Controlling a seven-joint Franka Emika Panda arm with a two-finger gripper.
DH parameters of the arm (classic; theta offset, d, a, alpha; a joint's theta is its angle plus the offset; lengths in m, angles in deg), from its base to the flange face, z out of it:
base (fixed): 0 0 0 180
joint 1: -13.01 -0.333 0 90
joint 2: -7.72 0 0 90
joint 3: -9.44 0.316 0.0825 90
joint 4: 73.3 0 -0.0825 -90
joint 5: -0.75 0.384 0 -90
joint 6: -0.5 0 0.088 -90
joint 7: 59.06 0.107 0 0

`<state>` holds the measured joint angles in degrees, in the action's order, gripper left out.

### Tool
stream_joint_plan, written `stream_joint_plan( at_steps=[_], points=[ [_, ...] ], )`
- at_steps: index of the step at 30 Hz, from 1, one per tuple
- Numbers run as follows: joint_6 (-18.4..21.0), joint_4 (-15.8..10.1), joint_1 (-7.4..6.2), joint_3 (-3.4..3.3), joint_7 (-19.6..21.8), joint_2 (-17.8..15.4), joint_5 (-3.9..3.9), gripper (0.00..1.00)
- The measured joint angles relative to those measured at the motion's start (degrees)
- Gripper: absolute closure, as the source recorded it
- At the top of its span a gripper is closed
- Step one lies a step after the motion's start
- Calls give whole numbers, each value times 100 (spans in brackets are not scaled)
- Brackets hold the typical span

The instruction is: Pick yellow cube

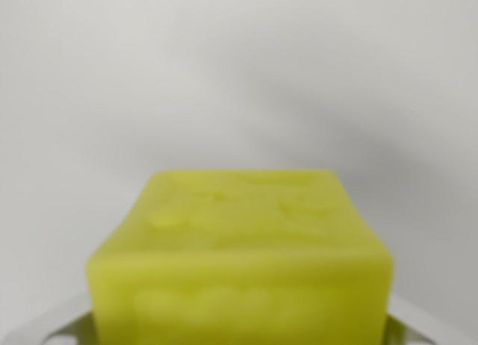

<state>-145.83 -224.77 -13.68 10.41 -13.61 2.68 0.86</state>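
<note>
Pale grey-white background [239, 69] fills the whole upper part of the wrist view, smooth and featureless, with a soft darker shadow band slanting down across it toward the wrist view's right. Below that background, at the bottom centre, sits the yellow-green cube of matte, slightly waxy-looking material [243, 263], very close to the camera and out of focus. Its top face recedes upward toward the background and carries faint raised bumps and shallow marks; its front face, cut off by the lower edge, shows blurred embossed shapes that are too soft to read. On either side of the cube, at its lower corners, pale grey gripper parts [52, 326] peek out, one at the wrist view's left and one at the wrist view's right, both just beside the cube's side faces. Whether the fingers actually press on the cube cannot be told, since the contact places lie hidden behind the cube and below the edge
</note>
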Motion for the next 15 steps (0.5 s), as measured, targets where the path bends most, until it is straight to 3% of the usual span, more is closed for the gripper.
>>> stream_joint_plan(
  at_steps=[15],
  points=[
    [439, 82, -1, 0, -6, -357, 8, 100]
  ],
)
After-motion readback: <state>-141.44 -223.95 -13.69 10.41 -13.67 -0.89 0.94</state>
